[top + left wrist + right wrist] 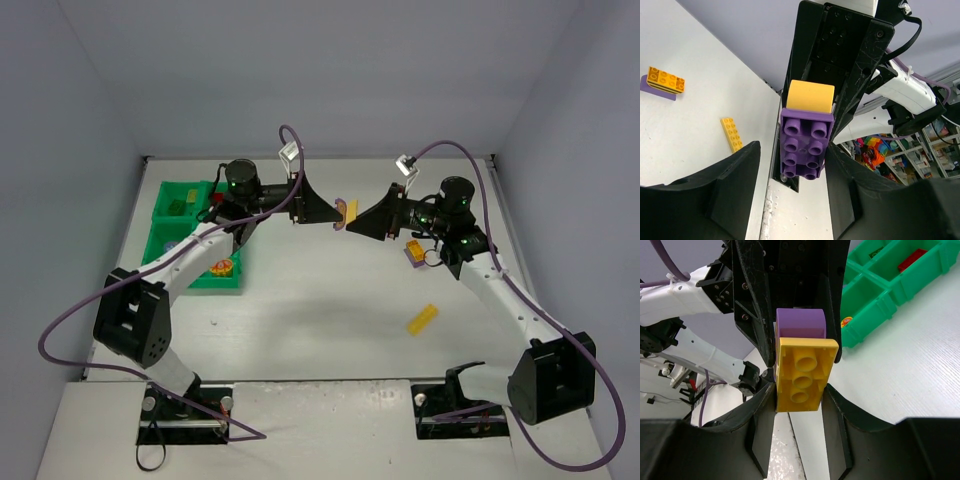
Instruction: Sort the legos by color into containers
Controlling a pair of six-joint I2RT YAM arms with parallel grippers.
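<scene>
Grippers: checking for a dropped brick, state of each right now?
Left gripper: open, jaws loose around the purple brick.
Right gripper: shut on the yellow brick.

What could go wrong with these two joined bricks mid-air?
1. The purple brick is stuck to the yellow brick, and the left gripper stands open around it, so pulling away may not split them.
2. Only the right gripper holds the pair; a slip could drop both onto the table.
</scene>
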